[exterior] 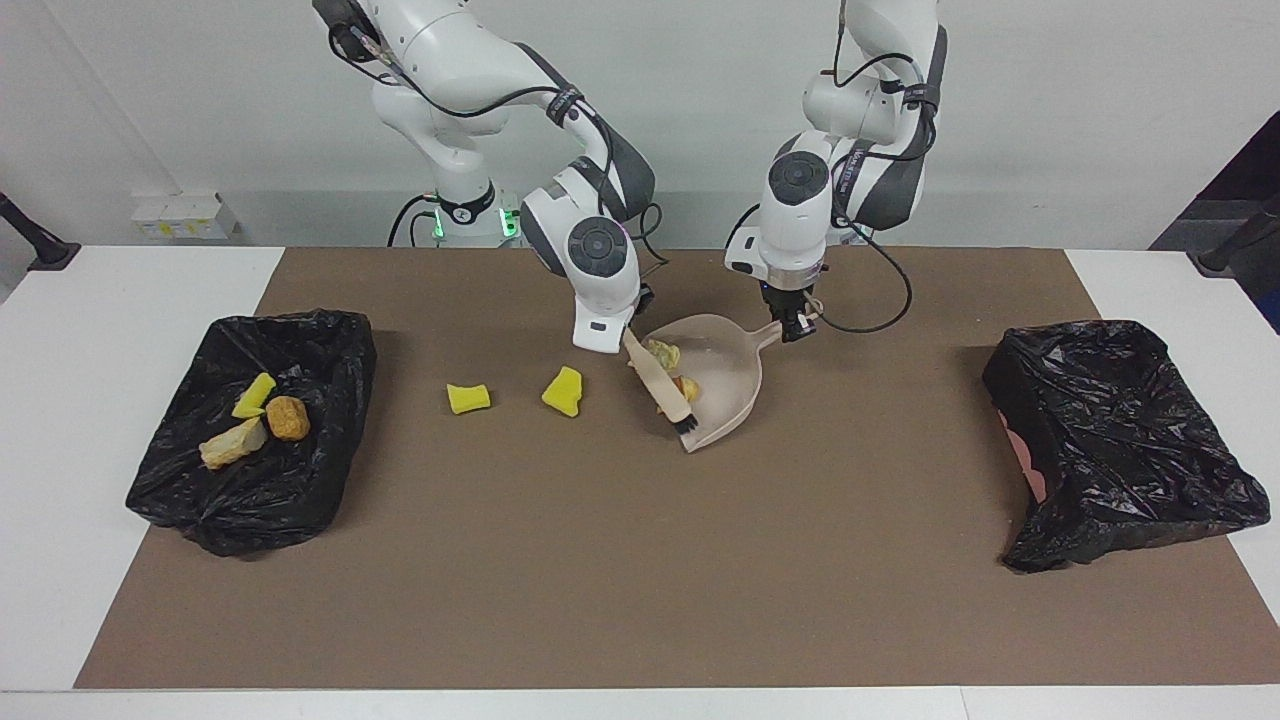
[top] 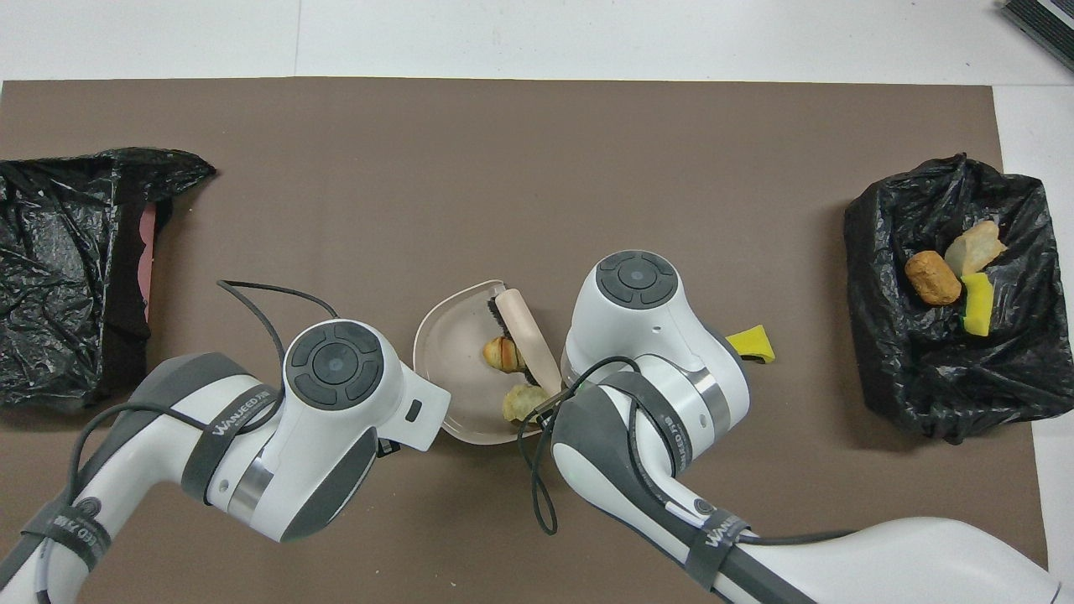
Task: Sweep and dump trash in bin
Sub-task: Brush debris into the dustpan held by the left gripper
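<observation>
Right end effector (exterior: 628,342): closed on the handle of one brush (exterior: 664,393), whose bristles rest in the dustpan (exterior: 722,385). Left end effector (exterior: 795,330): closed on the dustpan handle. Facing view, trash count: two tan chunks (exterior: 668,353) inside the dustpan (one partly hidden by the brush); two yellow sponge pieces (exterior: 563,391) on the brown mat (exterior: 600,560), toward the right arm's end of the desk; three scraps (exterior: 262,415) in the black-lined bin (exterior: 330,345) at that end. One second bin (exterior: 1120,440) at the left arm's end.

Overhead view: one dustpan (top: 449,335) holding two chunks (top: 503,353) beside the brush (top: 524,327); one yellow piece (top: 752,344) showing (the other hidden under the right arm); three scraps (top: 956,273) in the bin (top: 923,377).
</observation>
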Controlling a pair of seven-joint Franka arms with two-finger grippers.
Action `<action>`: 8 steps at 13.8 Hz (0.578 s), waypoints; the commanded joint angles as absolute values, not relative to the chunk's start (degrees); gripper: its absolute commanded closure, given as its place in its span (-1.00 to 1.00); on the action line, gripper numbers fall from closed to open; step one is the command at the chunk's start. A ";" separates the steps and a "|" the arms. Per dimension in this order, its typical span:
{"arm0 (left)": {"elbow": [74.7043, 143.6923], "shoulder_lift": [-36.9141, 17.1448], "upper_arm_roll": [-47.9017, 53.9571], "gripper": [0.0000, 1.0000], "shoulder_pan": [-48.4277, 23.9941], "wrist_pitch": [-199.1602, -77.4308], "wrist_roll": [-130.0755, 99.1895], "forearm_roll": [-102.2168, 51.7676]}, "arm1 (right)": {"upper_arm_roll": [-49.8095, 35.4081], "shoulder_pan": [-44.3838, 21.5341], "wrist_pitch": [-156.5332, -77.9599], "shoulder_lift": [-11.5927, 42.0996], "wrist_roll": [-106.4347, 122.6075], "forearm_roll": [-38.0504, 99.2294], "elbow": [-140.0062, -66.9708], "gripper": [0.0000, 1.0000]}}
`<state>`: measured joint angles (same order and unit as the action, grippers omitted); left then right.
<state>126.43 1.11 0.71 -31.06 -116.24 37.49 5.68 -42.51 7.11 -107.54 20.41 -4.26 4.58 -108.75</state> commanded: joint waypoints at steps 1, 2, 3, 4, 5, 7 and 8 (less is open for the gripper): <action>128.76 2.81 0.53 1.00 -31.29 -118.47 36.21 6.77 | -42.89 8.96 -106.01 18.46 -7.89 7.65 -106.80 1.00; 128.76 2.81 0.53 1.00 -31.29 -118.48 36.30 6.77 | -42.80 9.92 -103.73 17.50 -10.26 7.65 -105.74 1.00; 128.76 2.81 0.53 1.00 -31.20 -118.48 36.47 6.77 | -42.72 10.89 -101.62 15.84 -12.55 7.12 -105.21 1.00; 128.76 2.81 0.53 1.00 -31.20 -118.56 36.65 6.68 | -42.37 11.77 -100.30 13.30 -13.87 6.68 -105.29 1.00; 128.76 2.73 0.53 1.00 -31.20 -119.17 36.74 6.77 | -42.19 13.00 -98.80 11.44 -14.15 6.59 -105.55 1.00; 128.76 2.72 0.62 1.00 -31.81 -119.62 36.74 6.77 | -42.19 16.25 -93.28 10.29 -16.68 5.98 -105.99 1.00; 128.76 2.72 0.62 1.00 -31.90 -119.71 36.65 6.77 | -42.19 17.30 -91.95 9.24 -19.40 3.80 -107.21 1.00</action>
